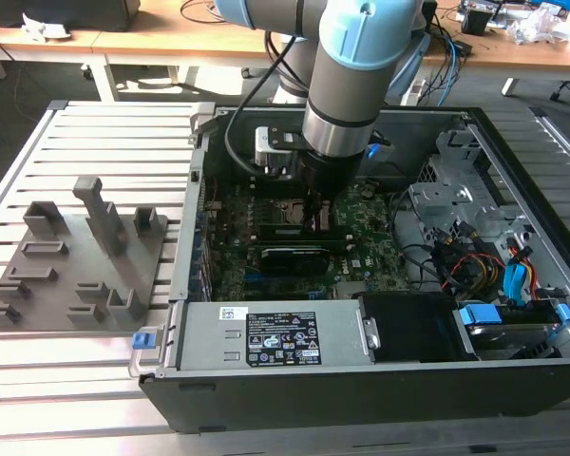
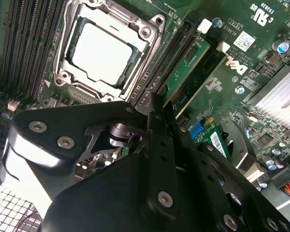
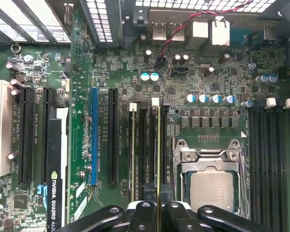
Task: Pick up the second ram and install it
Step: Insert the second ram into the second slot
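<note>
Slatted metal table (image 1: 104,133), exterior view: grey tray (image 1: 76,256) of plastic blocks at the exterior view's left, open PC case (image 1: 513,190) at its right. Arm (image 1: 351,85) reaches straight down into the case, and the claw (image 1: 313,214) is low over the motherboard (image 1: 361,247), near its middle. Power supply (image 1: 266,337) along the near wall carries a black-and-white sticker (image 1: 283,339), print too small to make out.

Second wrist view: claw (image 2: 158,104) tips are drawn almost together at the memory slots just beside the CPU socket (image 2: 104,48). The second ram (image 2: 186,70) stands on edge in a slot there. Its long axis lies along the slot, parallel to the socket's side, and one end runs in under the tips. Small white labels on the stick and white lettering on the board nearby. Finned heatsink (image 2: 280,92) is well apart.

First wrist view: second ram (image 3: 158,154) seen edge-on as a thin line between socket (image 3: 210,188) and blue slot (image 3: 93,135), parallel to the black slots. Claw (image 3: 157,209) pads sit pinched on either face of its near end. Graphics card (image 3: 55,193) has printed lettering.
</note>
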Robot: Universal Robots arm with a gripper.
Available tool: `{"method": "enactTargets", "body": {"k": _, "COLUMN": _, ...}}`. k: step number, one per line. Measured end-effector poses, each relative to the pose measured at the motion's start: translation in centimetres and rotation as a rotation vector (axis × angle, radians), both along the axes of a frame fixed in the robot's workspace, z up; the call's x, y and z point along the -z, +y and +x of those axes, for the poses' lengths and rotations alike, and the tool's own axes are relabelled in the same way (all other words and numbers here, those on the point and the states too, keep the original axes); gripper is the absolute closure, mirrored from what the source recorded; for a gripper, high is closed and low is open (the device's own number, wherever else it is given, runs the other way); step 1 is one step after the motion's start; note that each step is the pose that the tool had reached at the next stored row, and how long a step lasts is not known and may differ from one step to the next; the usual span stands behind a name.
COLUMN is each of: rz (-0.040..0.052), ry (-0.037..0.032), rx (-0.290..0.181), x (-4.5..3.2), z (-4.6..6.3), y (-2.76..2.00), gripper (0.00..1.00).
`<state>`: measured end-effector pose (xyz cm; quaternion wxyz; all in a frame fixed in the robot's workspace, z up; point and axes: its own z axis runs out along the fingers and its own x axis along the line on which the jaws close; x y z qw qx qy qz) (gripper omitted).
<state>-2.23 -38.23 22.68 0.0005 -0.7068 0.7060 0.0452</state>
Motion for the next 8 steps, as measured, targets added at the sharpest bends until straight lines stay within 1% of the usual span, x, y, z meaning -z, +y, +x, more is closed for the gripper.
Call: {"method": "enactTargets", "body": {"k": 8, "rz": 0.0000, "ry": 0.0000, "rx": -0.006, "x": 0.10, "z": 0.00, "y": 0.02, "gripper": 0.86}}
